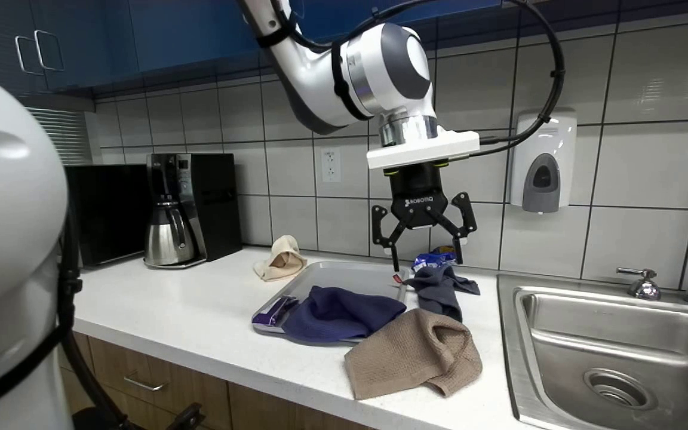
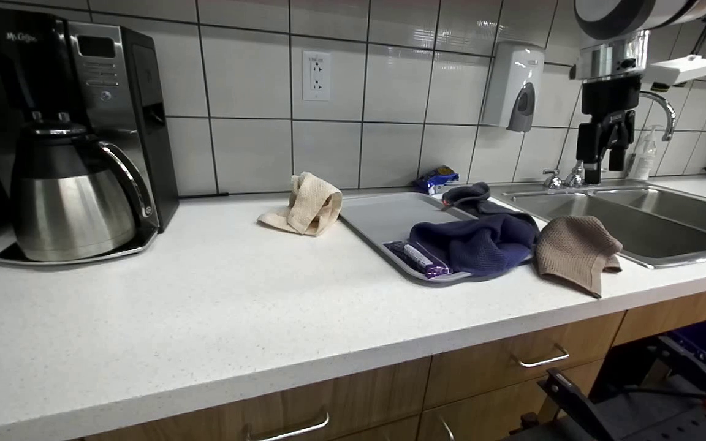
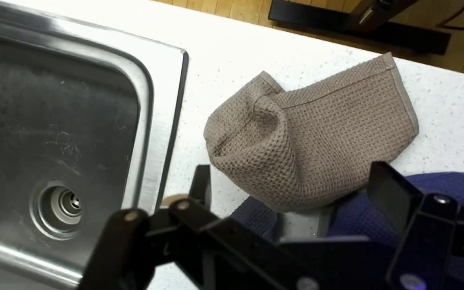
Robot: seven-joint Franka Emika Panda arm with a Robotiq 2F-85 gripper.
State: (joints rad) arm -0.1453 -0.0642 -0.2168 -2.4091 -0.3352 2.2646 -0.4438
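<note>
Arm was mostly white with dark gray caps, a shiny silver wrist collar, black straps and this big looping black cable. Claw was black, white ROBOTIQ lettering up front, plus shiny round screws.

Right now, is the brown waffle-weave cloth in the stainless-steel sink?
No, the wrist view shows white speckled countertop between the cloth and the sink.

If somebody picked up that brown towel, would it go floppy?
Probably: the brown towel lies in soft folds, so it should droop. It looks thin at the hem, so it's likely light. Its bumpy weave probably won't slip much.
</note>
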